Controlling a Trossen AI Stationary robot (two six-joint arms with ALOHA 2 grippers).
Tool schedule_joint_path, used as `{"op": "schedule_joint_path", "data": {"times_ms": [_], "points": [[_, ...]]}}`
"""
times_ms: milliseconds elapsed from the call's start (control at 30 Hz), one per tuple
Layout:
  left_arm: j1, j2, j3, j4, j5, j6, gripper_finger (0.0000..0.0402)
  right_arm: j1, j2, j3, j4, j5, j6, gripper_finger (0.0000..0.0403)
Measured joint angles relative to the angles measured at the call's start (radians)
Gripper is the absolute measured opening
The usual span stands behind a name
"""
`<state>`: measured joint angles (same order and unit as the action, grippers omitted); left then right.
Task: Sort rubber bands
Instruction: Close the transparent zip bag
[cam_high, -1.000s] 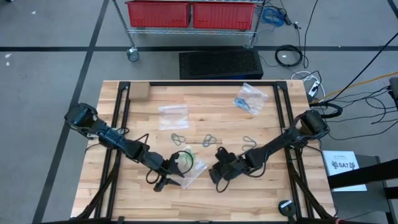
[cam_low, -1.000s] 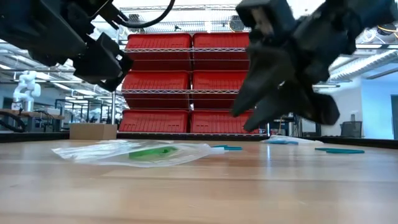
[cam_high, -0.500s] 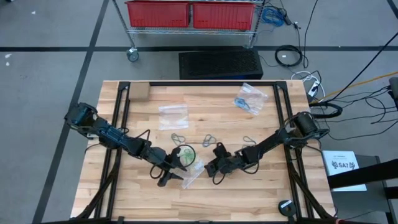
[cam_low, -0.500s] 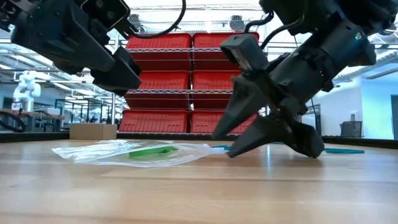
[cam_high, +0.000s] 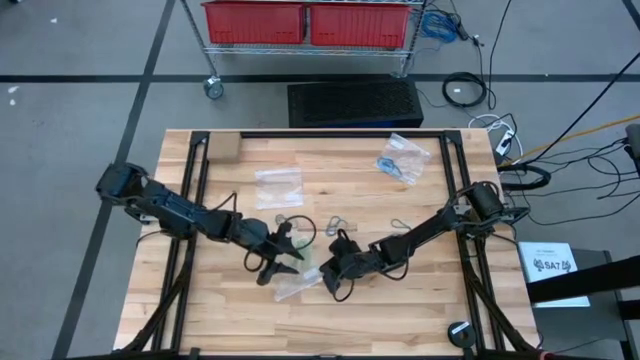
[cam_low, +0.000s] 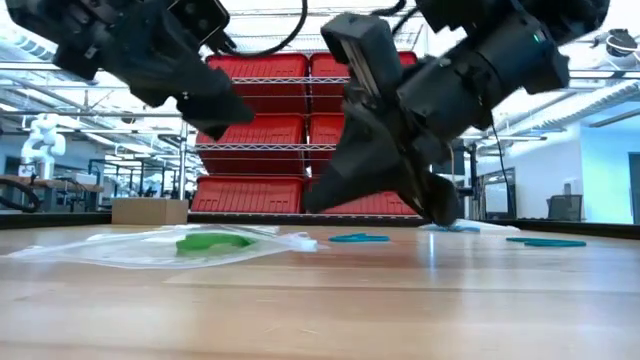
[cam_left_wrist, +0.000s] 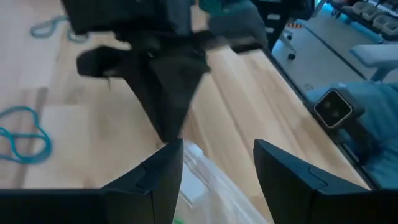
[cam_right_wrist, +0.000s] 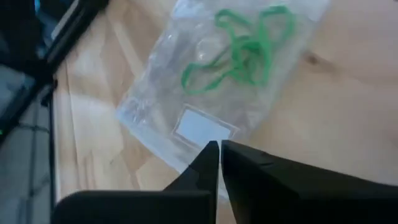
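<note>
A clear plastic bag (cam_right_wrist: 205, 106) holding green rubber bands (cam_right_wrist: 245, 46) lies flat on the wooden table (cam_high: 400, 310), near the middle. My right gripper (cam_right_wrist: 217, 152) has come down above the bag's edge and is shut there. My left gripper (cam_left_wrist: 217, 171) hovers open just left of it, above the bag's other end (cam_left_wrist: 202, 180), touching nothing. Loose teal-grey rubber bands (cam_high: 338, 225) lie on the wood beyond the bag. My right gripper is shut above the bag's edge beside its white label (cam_right_wrist: 200, 127), holding nothing. The fingers slant down from the table's right side. The bag stays flat on the wood; no layer is caught.
A second clear bag (cam_high: 278, 185) and a bag with blue bands (cam_high: 402, 160) lie toward the far edge. A small cardboard box (cam_high: 228, 148) sits at the far left corner. More teal bands (cam_high: 288, 222) (cam_high: 400, 226) lie mid-table. The near part of the table is bare wood.
My right gripper has moved down and toward the table's left, and shut above the bag. The bag has slid a little toward the left edge, still flat. My left gripper has lifted slightly and gone toward the far edge, staying open.
</note>
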<state>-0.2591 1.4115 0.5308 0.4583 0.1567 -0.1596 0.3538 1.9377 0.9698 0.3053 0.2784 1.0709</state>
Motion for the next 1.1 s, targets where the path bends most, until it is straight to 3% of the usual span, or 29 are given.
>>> {"op": "schedule_joint_path", "data": {"times_ms": [167, 333, 567, 700, 867, 967, 1100], "points": [[0.045, -0.023, 0.0, -0.009, 0.063, 0.014, 0.0199, -0.001, 0.0, 0.106, -0.171, -0.024, -0.094, 0.0002], [0.063, -0.025, 0.0, -0.09, 0.081, 0.017, 0.0198, 0.037, -0.001, 0.184, -0.397, -0.06, -0.226, 0.0032], [0.063, -0.025, 0.0, -0.109, 0.048, 0.055, 0.0198, 0.117, -0.003, 0.198, -0.412, 0.081, -0.727, 0.0115], [0.063, -0.025, 0.0, -0.109, 0.029, 0.071, 0.0198, 0.125, -0.003, 0.198, -0.387, 0.141, -0.871, 0.0142], [0.064, -0.025, -0.001, -0.108, 0.023, 0.075, 0.0198, 0.099, 0.038, 0.198, -0.38, 0.137, -0.915, 0.0143], [0.077, -0.025, -0.001, -0.119, 0.022, 0.095, 0.0198, 0.099, 0.059, 0.197, -0.373, 0.064, -0.941, 0.0133], [0.099, -0.025, -0.001, -0.237, 0.018, 0.091, 0.0194, 0.099, 0.054, 0.197, -0.289, 0.051, -0.952, 0.0103]]}}
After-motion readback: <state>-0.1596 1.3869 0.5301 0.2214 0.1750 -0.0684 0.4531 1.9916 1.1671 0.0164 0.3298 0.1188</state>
